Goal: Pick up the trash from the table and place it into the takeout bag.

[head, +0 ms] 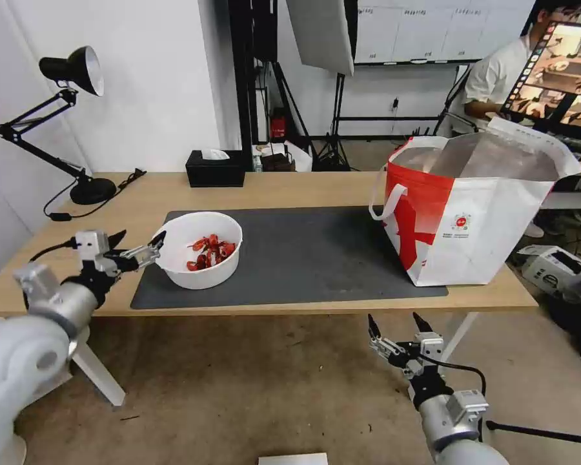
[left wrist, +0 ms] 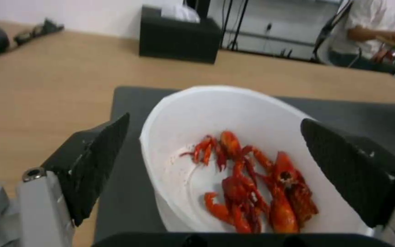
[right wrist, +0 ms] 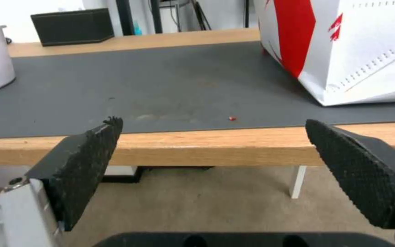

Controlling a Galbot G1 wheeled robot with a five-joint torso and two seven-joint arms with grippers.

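The white bowl of red crayfish shells (head: 201,258) sits on the left end of the dark grey mat (head: 316,252), near the mat's near-left corner, and by the look of the worktop it is the last piece of trash left to clear. The shells lie heaped toward one side of its floor, so the bowl probably has to stay level when lifted. The left hand (head: 137,248) hovers just left of the bowl above rim height, its fingers spread wide; in the left wrist view the bowl's rim (left wrist: 206,99) lies between the two black pads (left wrist: 99,161), which suggests the hand is lined up to pinch the wall rather than span the whole bowl. No pad touches it yet, as far as I can tell.

The takeout bag (head: 471,213) stands upright at the right end of the worktop (head: 174,194), its foil-lined mouth open upward, ready to receive things from above. The right hand (head: 397,326) is held out in front of the worktop's near edge, fingers wide and holding nothing, seemingly waiting. A black tissue box (head: 215,168) rests at the far edge, away from the work.
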